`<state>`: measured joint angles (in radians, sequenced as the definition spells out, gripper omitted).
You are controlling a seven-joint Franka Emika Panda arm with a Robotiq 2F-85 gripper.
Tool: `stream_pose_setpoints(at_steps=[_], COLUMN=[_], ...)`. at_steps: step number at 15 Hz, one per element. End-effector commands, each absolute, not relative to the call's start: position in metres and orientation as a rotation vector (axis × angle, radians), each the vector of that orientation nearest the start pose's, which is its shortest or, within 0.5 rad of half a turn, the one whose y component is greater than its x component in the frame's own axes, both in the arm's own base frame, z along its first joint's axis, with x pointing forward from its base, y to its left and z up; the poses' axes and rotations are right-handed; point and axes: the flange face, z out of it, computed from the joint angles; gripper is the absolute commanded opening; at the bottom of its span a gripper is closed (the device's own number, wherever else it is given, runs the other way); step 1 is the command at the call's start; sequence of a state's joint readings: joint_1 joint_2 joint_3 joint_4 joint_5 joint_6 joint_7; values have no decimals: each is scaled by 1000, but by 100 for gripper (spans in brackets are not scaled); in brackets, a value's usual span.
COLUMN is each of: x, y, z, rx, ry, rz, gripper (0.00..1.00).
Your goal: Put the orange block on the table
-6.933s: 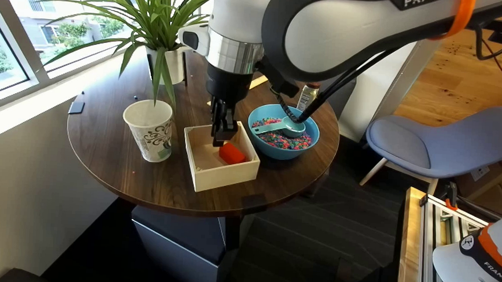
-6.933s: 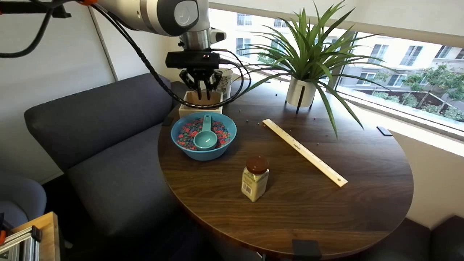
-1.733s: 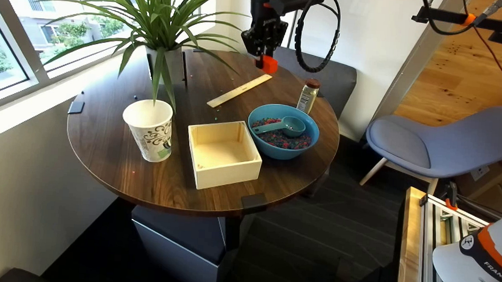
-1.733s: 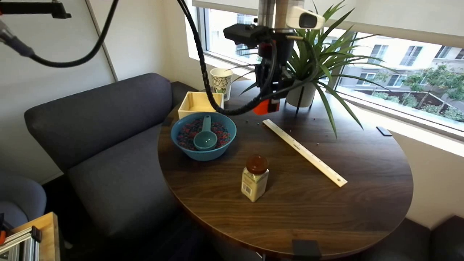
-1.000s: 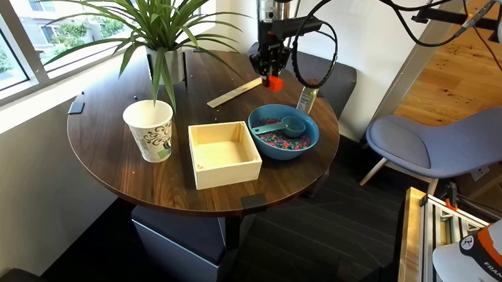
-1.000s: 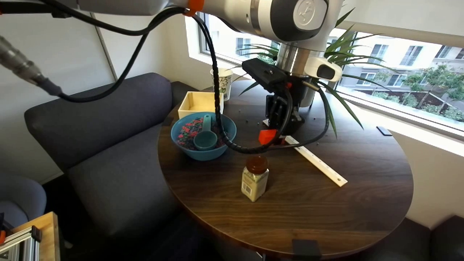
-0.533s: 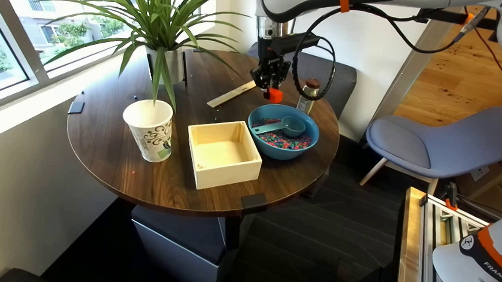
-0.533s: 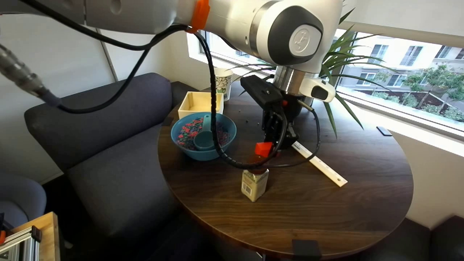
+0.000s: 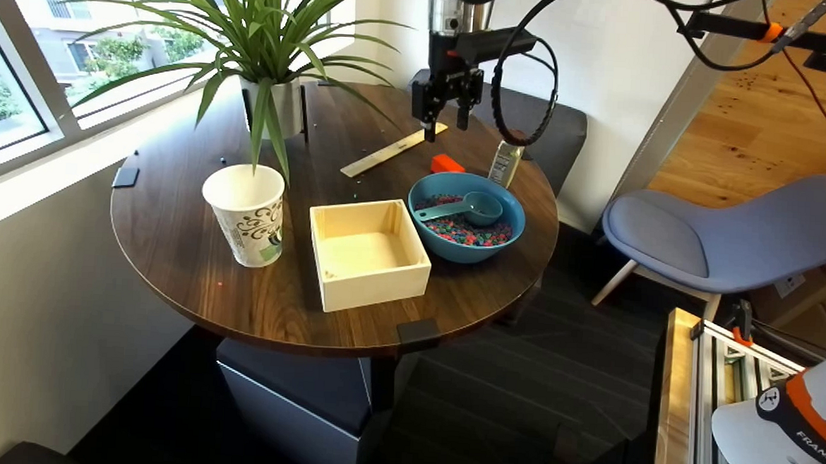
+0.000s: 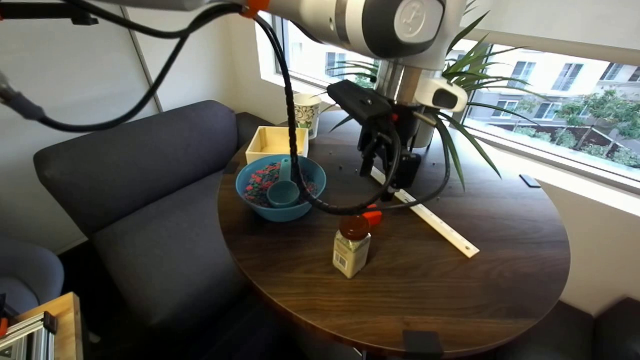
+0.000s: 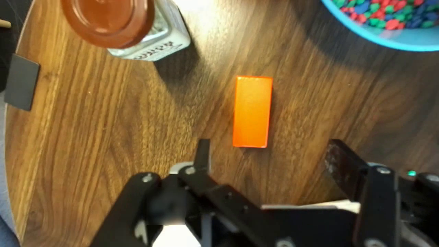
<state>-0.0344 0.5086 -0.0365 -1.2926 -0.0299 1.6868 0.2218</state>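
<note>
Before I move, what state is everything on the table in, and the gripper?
gripper: open, above the table, nothing held
orange block: lying flat on the table, not held
jar: upright, capped
blue bowl: upright
coloured bits: mostly in the bowl, a few loose on the table
scoop: resting in the bowl, open side up
wooden tray: upright, open on top
paper cup: upright, no lid
ruler: lying flat
potted plant: upright

Bright window (image 10: 560, 95), glare on table (image 11: 205, 24).
</note>
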Motion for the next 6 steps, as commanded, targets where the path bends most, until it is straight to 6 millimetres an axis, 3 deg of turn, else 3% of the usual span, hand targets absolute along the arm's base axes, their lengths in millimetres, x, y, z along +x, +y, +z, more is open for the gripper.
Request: stream_pose_setpoints(at_steps=[1, 3, 5, 6], x=[662, 638, 614, 641], y=[-42, -45, -41, -44], z=[513, 548, 580, 563], rx=[-3220, -3225, -3231, -3221], ry=[331, 183, -23, 122], rz=[152, 194, 86, 117], gripper=[100, 100, 100, 100])
